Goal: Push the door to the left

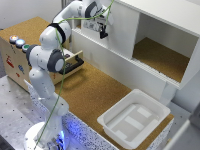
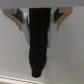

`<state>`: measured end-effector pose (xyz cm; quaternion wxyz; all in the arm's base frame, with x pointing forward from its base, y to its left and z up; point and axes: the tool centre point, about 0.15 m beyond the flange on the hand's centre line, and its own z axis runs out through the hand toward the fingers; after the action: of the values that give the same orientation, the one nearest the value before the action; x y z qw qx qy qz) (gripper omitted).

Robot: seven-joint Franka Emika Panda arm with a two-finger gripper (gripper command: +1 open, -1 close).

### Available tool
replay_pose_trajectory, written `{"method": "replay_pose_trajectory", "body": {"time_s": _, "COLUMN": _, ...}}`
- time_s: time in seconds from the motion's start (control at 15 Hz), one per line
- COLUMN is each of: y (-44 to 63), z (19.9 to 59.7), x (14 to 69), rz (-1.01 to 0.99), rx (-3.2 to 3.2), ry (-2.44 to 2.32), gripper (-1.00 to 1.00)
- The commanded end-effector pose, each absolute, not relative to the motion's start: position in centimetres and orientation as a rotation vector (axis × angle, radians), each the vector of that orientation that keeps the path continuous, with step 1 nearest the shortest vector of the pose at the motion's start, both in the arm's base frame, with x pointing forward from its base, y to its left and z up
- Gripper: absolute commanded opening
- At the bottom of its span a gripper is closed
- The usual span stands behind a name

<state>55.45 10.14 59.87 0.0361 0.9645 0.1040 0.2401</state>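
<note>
Exterior view: I see the door (image 1: 122, 27) covering the cabinet's (image 1: 165, 12) part toward the exterior view's left, claw (image 1: 103, 34) at its face, white tray (image 1: 134, 119) on the counter (image 1: 90, 90). Wrist view: claw (image 2: 39, 50) close against the white door (image 2: 65, 50); I read the fingers as part open, holding nothing.

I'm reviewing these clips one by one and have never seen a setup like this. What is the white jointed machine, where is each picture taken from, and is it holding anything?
The white jointed machine is a robot arm. Its gripper, a two-fingered clamp at the tip, is up against the white sliding door of a cabinet.

The wide picture comes from a camera off the arm. The small one comes from a camera on the wrist: the dark shape looks like the door's handle, with the door filling the background.

On the cork-topped table sit a white plastic tray and a wooden drawer.

The gripper seems to hold nothing and is part open.
</note>
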Motion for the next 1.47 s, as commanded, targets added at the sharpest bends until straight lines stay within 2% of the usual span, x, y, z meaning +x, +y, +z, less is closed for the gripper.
{"method": "replay_pose_trajectory", "body": {"time_s": 0.0, "y": 14.7, "z": 57.1, "x": 60.5, "rz": 0.786, "rx": 2.837, "ry": 0.438, "gripper": -1.00}}
{"method": "replay_pose_trajectory", "body": {"time_s": 0.87, "y": 18.7, "z": 57.5, "x": 59.9, "rz": 0.810, "rx": 2.812, "ry": 0.598, "gripper": -1.00}}
{"method": "replay_pose_trajectory", "body": {"time_s": 0.93, "y": 18.7, "z": 57.8, "x": 59.7, "rz": 0.817, "rx": 2.816, "ry": 0.592, "gripper": 1.00}}
{"method": "replay_pose_trajectory", "body": {"time_s": 1.4, "y": 16.3, "z": 59.1, "x": 57.0, "rz": 0.784, "rx": 2.851, "ry": 0.557, "gripper": 1.00}}
